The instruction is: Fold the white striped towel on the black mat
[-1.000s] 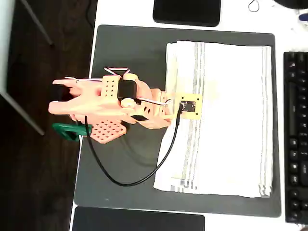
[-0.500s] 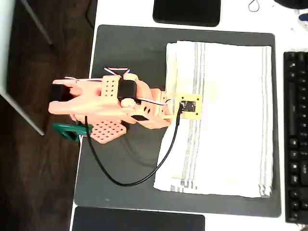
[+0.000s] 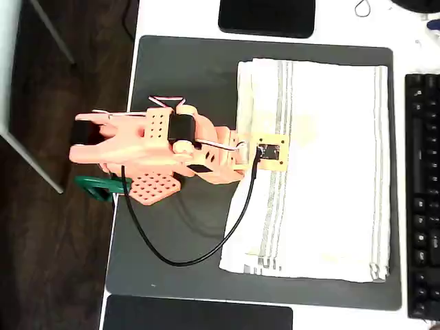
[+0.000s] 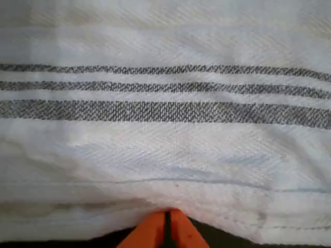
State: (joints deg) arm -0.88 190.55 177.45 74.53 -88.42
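Around my work sits a white bench (image 3: 185, 17). A glossy black slab (image 3: 267, 17) lies at its top edge in the overhead view, and another black slab (image 3: 198, 315) lies along the bottom edge. A black keyboard (image 3: 422, 192) runs down the right side. A small loop of thin wire (image 3: 362, 9) rests near the top right corner. Left of the bench I see dark wooden floor (image 3: 48, 261), and a green clamp (image 3: 96, 185) grips the bench's left edge.

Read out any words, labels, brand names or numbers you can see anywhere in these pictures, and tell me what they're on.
No readable text anywhere.
The keyboard at the right edge of the overhead view: key legends too small and blurred to read.
The white striped towel, the black mat and the orange arm: no print or labels visible.
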